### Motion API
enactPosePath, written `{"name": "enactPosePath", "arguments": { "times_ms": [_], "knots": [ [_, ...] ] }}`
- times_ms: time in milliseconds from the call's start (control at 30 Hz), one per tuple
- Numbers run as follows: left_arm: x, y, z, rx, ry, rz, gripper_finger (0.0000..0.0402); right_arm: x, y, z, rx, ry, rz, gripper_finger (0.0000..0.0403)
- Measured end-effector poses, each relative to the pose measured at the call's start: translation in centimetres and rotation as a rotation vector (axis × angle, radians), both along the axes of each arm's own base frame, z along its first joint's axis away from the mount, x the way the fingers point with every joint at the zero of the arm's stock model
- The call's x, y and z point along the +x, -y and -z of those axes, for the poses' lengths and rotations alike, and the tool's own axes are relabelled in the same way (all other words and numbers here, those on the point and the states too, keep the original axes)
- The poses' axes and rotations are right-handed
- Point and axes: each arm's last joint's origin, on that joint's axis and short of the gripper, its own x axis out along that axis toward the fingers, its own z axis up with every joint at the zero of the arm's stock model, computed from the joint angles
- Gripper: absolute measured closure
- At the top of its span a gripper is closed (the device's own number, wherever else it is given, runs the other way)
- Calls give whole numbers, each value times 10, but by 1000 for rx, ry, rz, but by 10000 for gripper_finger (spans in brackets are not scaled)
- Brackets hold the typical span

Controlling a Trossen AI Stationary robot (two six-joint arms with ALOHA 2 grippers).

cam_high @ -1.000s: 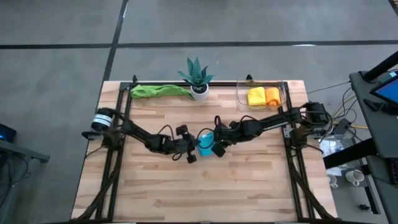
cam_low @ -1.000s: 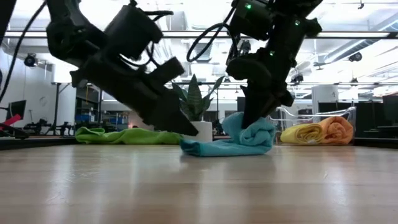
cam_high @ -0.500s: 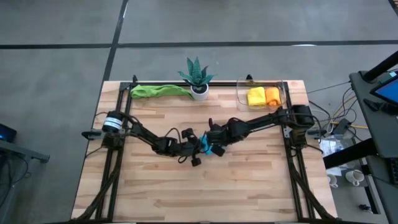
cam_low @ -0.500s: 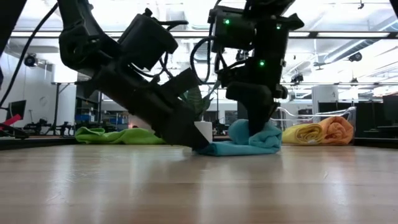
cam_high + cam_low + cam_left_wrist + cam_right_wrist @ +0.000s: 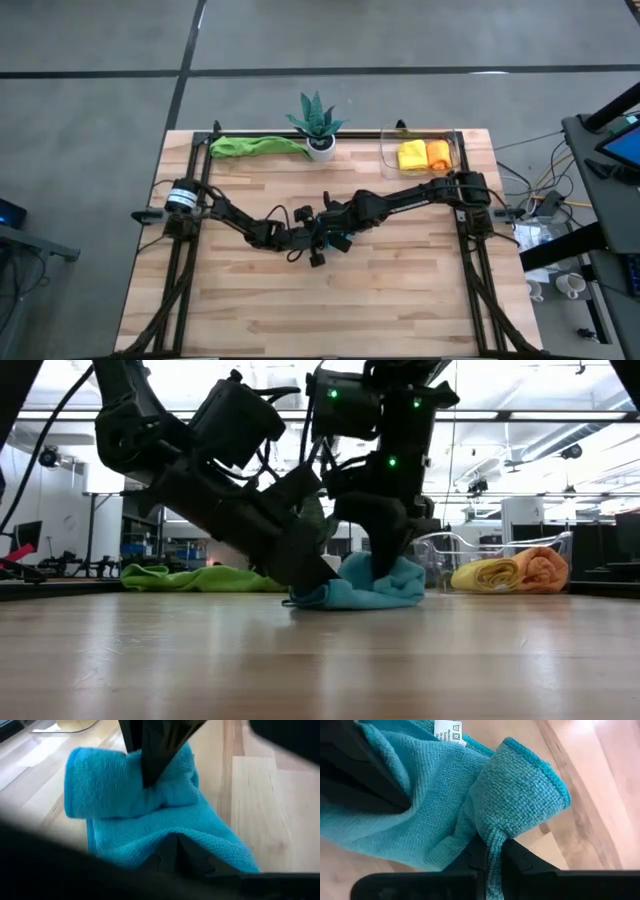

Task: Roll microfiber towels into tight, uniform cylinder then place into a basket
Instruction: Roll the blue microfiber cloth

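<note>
Pale wooden slats make up the table (image 5: 400,300), which stands on a grey concrete floor (image 5: 90,90); beyond it the low view shows a bright workshop with ceiling lights. At mid-table lies the light blue microfiber towel (image 5: 365,585), partly rolled. The left gripper (image 5: 318,243) pinches its flat edge (closed on the cloth), and the right gripper (image 5: 328,228) clamps its bunched fold. At the far edge sit a crumpled green towel (image 5: 250,146), a spiky potted plant (image 5: 317,122) and the clear plastic basket (image 5: 388,160) holding yellow and orange rolls (image 5: 424,154).
</note>
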Motion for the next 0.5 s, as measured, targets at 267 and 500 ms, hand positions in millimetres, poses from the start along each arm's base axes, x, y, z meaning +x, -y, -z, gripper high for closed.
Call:
{"name": "enactPosePath", "arguments": {
  "times_ms": [267, 500],
  "knots": [
    [-3, -3, 3, 5, -13, -4, 401, 0, -1, -9, 27, 64, -9, 312],
    [-7, -7, 5, 59, -63, -48, 401, 2, -4, -6, 89, 91, -40, 245]
  ]
}}
